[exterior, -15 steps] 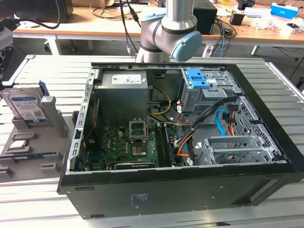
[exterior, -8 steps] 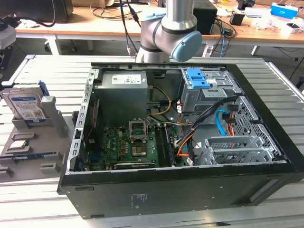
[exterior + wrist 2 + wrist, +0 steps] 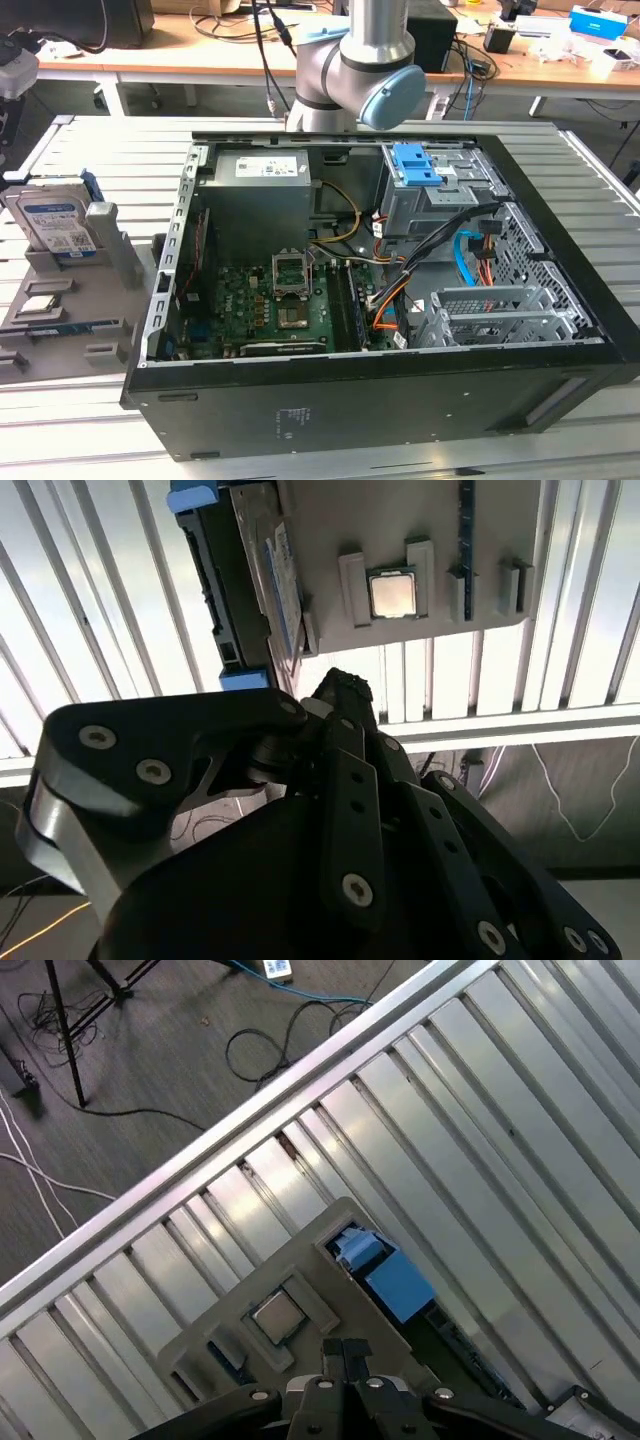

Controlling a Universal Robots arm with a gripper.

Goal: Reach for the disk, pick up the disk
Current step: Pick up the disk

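I count one blue-railed silver-grey metal disk [image 3: 55, 225], one square silver processor chip [image 3: 392, 593], one open black computer case [image 3: 400, 400].

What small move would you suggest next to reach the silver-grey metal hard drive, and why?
Probably ease the gripper across toward the blue-railed silver-grey hard drive: in the first wrist view its shut fingertips line up with the grey plastic tray, not the drive.

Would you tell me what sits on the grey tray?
The disk stands upright in a slot, and a processor chip lies in a recess; the tray's wall hides the disk's lower edge.
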